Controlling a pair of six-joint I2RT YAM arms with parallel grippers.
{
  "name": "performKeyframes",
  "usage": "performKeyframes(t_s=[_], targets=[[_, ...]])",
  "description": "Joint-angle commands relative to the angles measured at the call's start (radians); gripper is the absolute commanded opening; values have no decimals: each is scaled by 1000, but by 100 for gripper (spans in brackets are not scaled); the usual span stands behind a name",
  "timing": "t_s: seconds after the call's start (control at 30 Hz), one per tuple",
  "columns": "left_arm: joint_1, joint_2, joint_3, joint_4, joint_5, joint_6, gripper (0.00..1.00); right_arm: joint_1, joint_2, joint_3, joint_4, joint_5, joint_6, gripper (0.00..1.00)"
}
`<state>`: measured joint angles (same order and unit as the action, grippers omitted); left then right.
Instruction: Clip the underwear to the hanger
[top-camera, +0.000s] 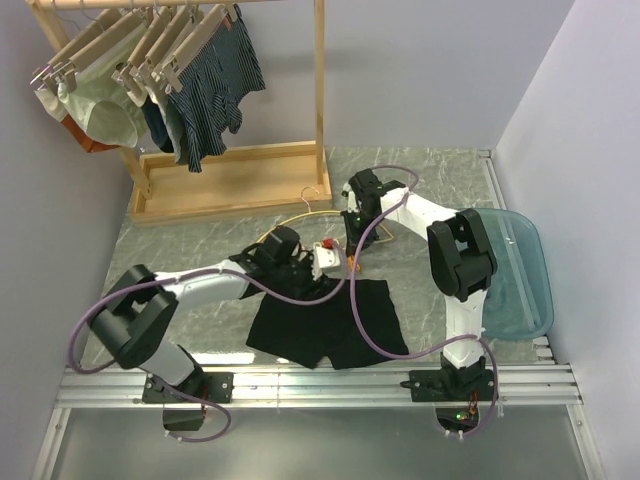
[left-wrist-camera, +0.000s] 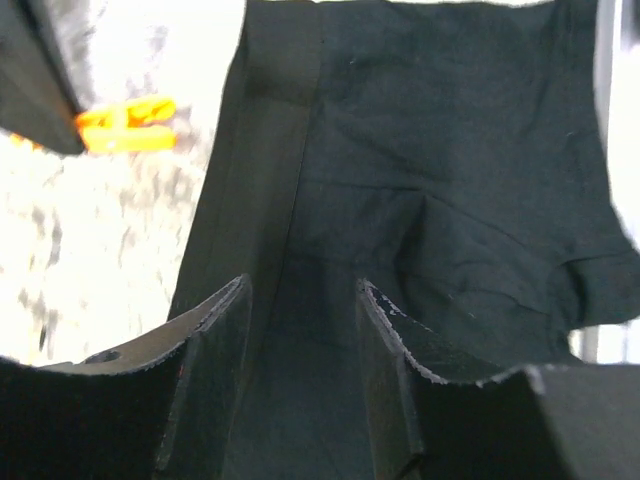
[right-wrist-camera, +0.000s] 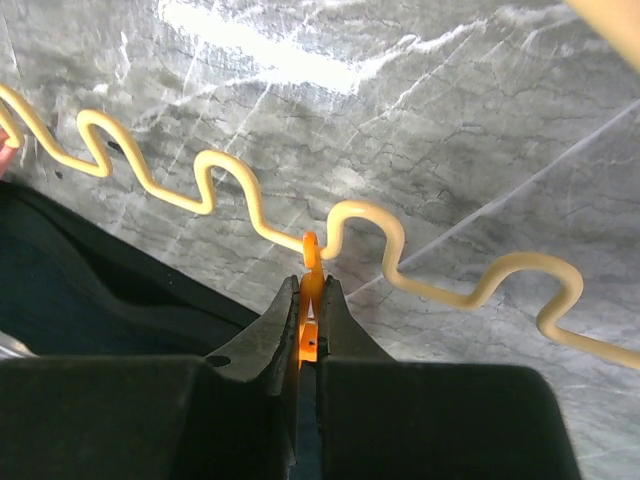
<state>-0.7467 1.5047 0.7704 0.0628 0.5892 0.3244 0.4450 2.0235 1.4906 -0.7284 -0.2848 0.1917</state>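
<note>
I count one underwear (top-camera: 320, 320), one hanger (right-wrist-camera: 362, 206) on the table. My right fingers (right-wrist-camera: 288, 320) clamp an orange clip (right-wrist-camera: 308, 250); left fingers (left-wrist-camera: 225, 320) gape half-open over fabric.

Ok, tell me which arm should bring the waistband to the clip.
Left: the left end effector is open at the underwear waistband; the right end effector is shut on the hanger's orange clip.

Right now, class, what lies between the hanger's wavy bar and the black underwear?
A strip of bare marble table separates hanger and underwear, seen in the right wrist view.
</note>
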Motion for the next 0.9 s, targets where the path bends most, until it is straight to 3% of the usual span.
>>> performKeyframes(t_s=[0.0,0.23,0.6,0.73,0.87], targets=[[-32,57,76,71,-34,114,51,-19,-48,-15,33,-59,-24,0],[-54,218,211,36,-123,137,53,-25,-54,-38,52,-63,-23,0],[-62,333,263,-102,-137,188,50,-40,-58,-56,46,-100,-34,0],[-56,359,268,-149,-173,189,31,-43,-63,-66,37,-116,-38,0],[-52,333,244,-155,-164,176,22,-45,-68,-78,40,-131,-47,0]])
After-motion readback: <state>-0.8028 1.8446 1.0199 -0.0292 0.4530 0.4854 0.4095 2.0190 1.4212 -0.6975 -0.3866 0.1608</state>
